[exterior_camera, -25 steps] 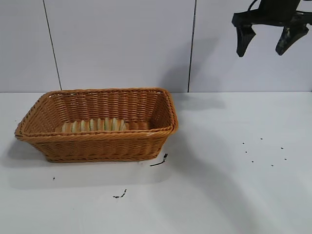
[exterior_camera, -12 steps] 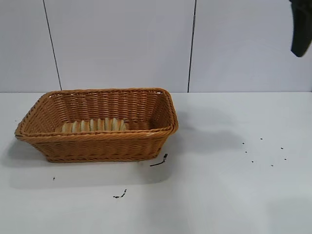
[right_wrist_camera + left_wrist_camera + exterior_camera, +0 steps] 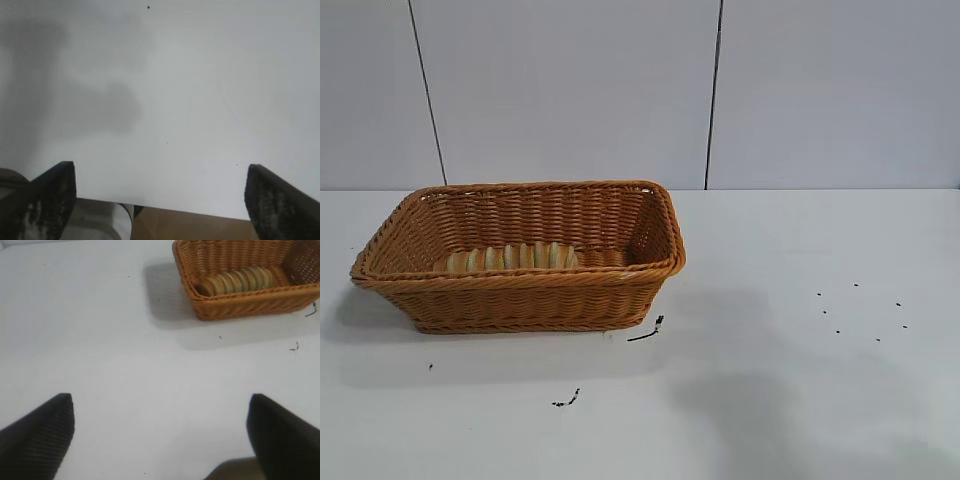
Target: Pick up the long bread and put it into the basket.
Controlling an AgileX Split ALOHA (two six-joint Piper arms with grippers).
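The long bread (image 3: 510,257) lies inside the wicker basket (image 3: 520,300) on the left of the table, along its front wall. Both also show in the left wrist view, the bread (image 3: 235,281) in the basket (image 3: 250,302). Neither gripper shows in the exterior view. My left gripper (image 3: 160,432) is open and empty over bare table, well away from the basket. My right gripper (image 3: 160,197) is open and empty above the table's edge, with nothing between its fingers.
Small dark crumbs and bits lie on the white table (image 3: 770,400) in front of the basket (image 3: 646,332) and at the right (image 3: 860,315). The right wrist view shows the table edge with brown floor (image 3: 190,225) beyond it.
The right gripper, high at the upper right one second ago, has moved right and out of the exterior view. The bread and basket have not moved.
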